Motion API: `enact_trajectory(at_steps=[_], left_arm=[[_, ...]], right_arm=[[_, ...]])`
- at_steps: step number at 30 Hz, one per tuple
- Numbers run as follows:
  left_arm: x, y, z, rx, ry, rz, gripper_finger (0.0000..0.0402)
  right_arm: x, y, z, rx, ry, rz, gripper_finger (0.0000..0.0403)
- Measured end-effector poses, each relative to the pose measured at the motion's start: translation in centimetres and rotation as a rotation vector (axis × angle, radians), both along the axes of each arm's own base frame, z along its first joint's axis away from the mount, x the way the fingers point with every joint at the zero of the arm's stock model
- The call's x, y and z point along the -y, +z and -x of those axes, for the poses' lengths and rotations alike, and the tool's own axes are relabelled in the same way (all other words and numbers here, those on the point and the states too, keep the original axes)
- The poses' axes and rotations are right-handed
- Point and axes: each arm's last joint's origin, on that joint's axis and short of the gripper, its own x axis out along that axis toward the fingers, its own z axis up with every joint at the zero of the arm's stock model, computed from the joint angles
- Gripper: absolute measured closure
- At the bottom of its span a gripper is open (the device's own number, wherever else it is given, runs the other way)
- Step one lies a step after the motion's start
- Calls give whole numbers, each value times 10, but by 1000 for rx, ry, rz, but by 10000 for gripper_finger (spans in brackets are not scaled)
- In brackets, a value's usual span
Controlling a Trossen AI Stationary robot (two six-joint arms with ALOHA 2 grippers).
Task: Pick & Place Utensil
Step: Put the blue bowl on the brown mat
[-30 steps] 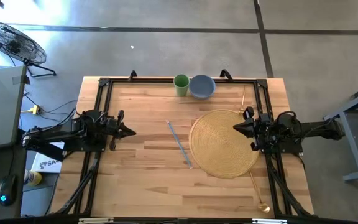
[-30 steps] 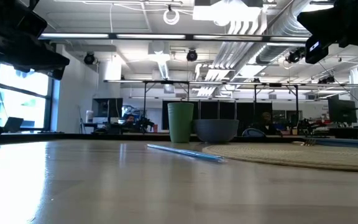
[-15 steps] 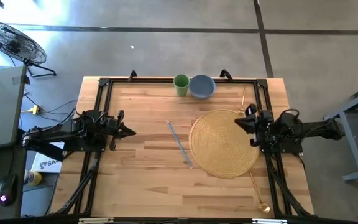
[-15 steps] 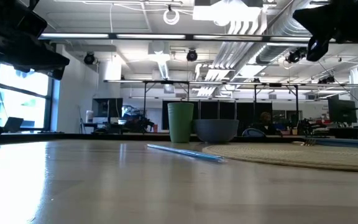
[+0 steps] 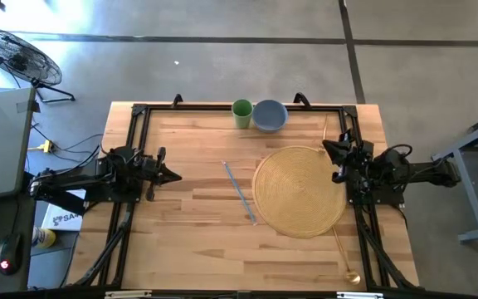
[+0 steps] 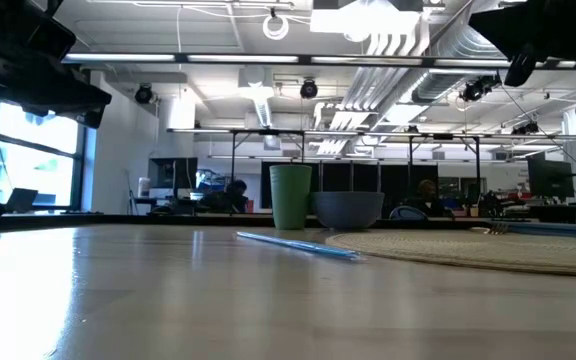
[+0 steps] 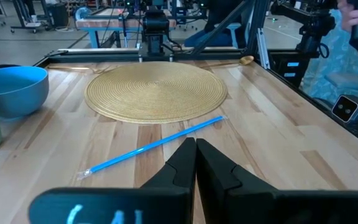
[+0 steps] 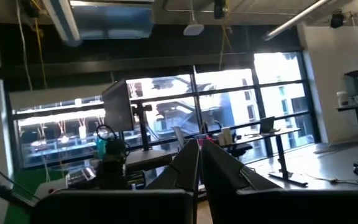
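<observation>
A blue straw (image 5: 239,191) lies flat on the wooden table just left of a round woven placemat (image 5: 299,191); it also shows in the left wrist view (image 7: 151,147) and the low view (image 6: 298,245). My left gripper (image 5: 175,175) is shut and empty above the table's left side, pointing toward the straw. My right gripper (image 5: 327,148) is shut and empty, raised over the placemat's far right rim; its fingers (image 8: 191,155) point up into the room.
A green cup (image 5: 241,114) and a blue bowl (image 5: 270,115) stand at the far edge. A gold spoon (image 5: 343,249) lies along the right edge near the front. A thin gold utensil (image 5: 325,126) lies at the far right.
My right gripper has drawn back from over the placemat toward the table's far right and has risen, staying shut. The straw and the placemat have stayed in place.
</observation>
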Motion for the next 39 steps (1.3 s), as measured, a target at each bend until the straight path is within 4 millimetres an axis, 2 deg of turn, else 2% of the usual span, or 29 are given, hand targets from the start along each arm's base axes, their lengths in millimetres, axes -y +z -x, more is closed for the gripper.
enact_trajectory(at_steps=[5, 10, 17, 24, 31, 34, 39], left_arm=[[0, 0, 0, 0, 0, 0, 392], [0, 0, 0, 0, 0, 0, 392], [0, 0, 0, 0, 1, 0, 392], [0, 0, 0, 0, 1, 0, 392], [0, 0, 0, 0, 2, 0, 392], [0, 0, 0, -1, 4, 0, 392], [0, 0, 0, 0, 4, 0, 392]], right_arm=[[-4, 0, -7, -13, 112, 61, 391], [-7, -6, -23, -79, 195, 86, 391], [-8, -14, -49, -178, 171, 65, 391], [-6, 0, -81, -363, 82, 30, 374], [-2, 25, -111, -662, -102, 2, 315], [3, 37, -124, -752, -128, -2, 291], [19, 45, -152, -881, -123, -20, 265]])
